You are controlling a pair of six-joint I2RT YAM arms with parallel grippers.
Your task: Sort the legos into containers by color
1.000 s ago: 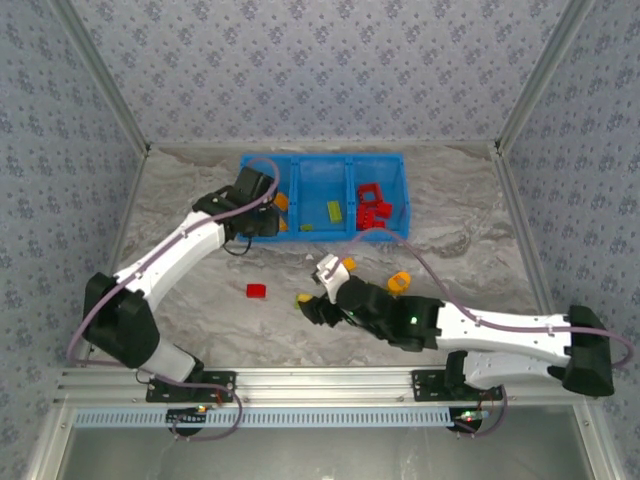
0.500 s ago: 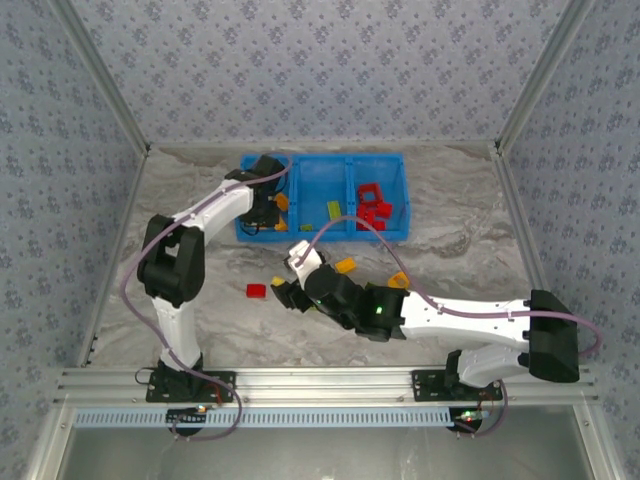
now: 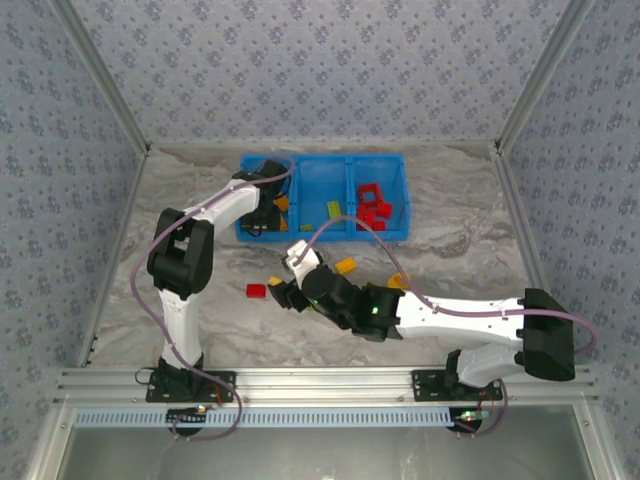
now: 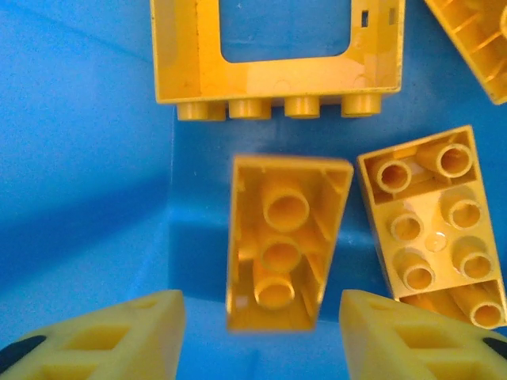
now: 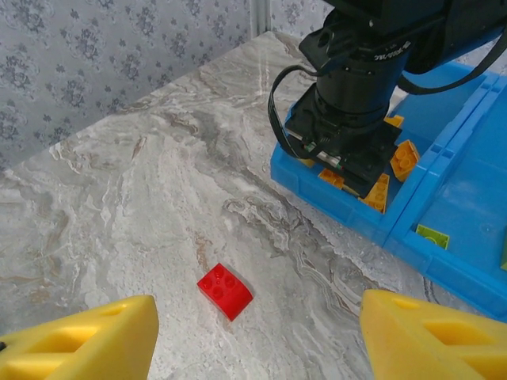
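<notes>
Top view, left gripper low in the left compartment of the blue bin, right gripper just beside a red brick on the table, left wrist view, fingers spread wide, upturned yellow brick between them on the bin floor, right wrist view, fingers wide apart, red brick ahead.

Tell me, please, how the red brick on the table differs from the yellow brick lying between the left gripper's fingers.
Colour: the red brick is red, the yellow brick yellow. Place: the red brick lies on the marble table; the yellow brick lies in the blue bin. Pose: the red brick sits studs up; the yellow brick shows its hollow underside. Both lie loose, ungripped.
</notes>
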